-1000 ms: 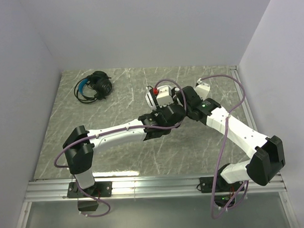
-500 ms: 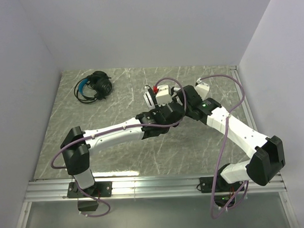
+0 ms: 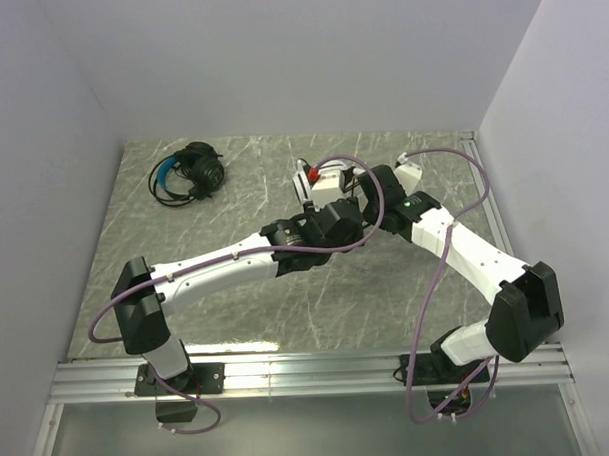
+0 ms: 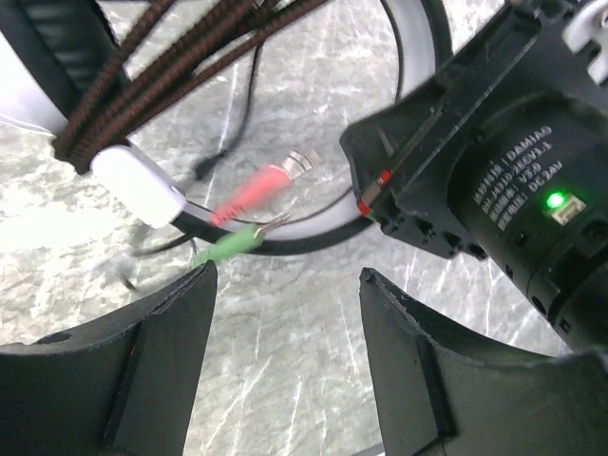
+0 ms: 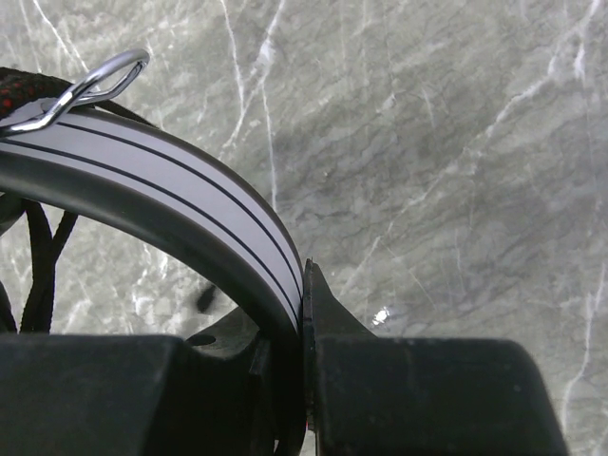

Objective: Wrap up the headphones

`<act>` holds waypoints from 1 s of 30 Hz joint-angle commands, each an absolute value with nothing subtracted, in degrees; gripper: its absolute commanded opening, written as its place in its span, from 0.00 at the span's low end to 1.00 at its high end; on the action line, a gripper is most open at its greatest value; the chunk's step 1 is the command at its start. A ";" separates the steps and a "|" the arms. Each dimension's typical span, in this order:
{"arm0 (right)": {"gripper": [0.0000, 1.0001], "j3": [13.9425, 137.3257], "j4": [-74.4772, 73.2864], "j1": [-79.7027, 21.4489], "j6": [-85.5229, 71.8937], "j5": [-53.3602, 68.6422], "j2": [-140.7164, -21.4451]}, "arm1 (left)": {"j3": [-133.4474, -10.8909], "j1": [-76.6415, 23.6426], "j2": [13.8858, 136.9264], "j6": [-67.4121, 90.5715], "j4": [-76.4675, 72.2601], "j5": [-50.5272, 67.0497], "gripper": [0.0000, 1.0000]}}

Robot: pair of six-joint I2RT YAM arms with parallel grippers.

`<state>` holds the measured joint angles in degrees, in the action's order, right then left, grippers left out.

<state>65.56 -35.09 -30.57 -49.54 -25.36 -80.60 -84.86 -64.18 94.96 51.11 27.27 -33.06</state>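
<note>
The white headphones hang above mid-table. Their white black-striped headband is pinched in my right gripper, which is shut on it. Wound braided dark cable runs along the band to a white splitter. The pink plug and green plug dangle just beyond my left gripper. Its jaws stand open with only table between them, the green plug near the left fingertip. The black and blue headphones lie at the far left with cable coiled around them.
The right arm's black wrist housing with a green light sits close on the right of the left gripper. Both arms meet over the marbled table. White walls close in on three sides, and a metal rail runs along the near edge.
Both wrists have shifted slightly left and toward the far side with the white headphones. The left arm's elbow has swung left. The right grip has held.
</note>
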 commanded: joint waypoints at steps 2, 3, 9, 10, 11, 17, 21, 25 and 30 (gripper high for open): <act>0.00 66.27 -27.42 -29.97 -52.03 -23.91 -79.89 | -84.20 -62.41 91.93 49.31 25.32 -28.05 0.67; 0.00 66.18 -27.33 -29.88 -52.03 -23.82 -79.72 | -83.94 -61.97 92.19 49.74 25.31 -27.69 0.66; 0.00 66.18 -27.33 -29.44 -51.51 -23.55 -79.45 | -80.51 -60.65 91.23 50.71 23.03 -28.30 0.64; 0.00 66.27 -27.33 -29.36 -51.50 -23.38 -79.37 | -80.07 -60.47 91.06 50.89 22.33 -28.30 0.64; 0.00 66.18 -27.33 -29.18 -51.24 -23.29 -79.28 | -79.11 -60.38 90.36 50.80 21.80 -28.30 0.64; 0.00 66.97 -27.86 -29.00 -50.36 -23.82 -78.75 | -76.20 -60.03 87.81 49.75 18.64 -27.86 0.62; 0.00 67.15 -28.04 -28.74 -50.01 -24.08 -78.40 | -74.89 -60.03 86.05 48.96 17.49 -26.90 0.61; 0.00 67.59 -28.21 -28.39 -49.66 -23.65 -77.96 | -72.43 -60.03 83.85 48.08 15.74 -27.77 0.62; 0.00 68.73 -28.65 -28.30 -49.13 -23.38 -77.87 | -72.42 -60.03 83.76 45.01 15.82 -28.48 0.60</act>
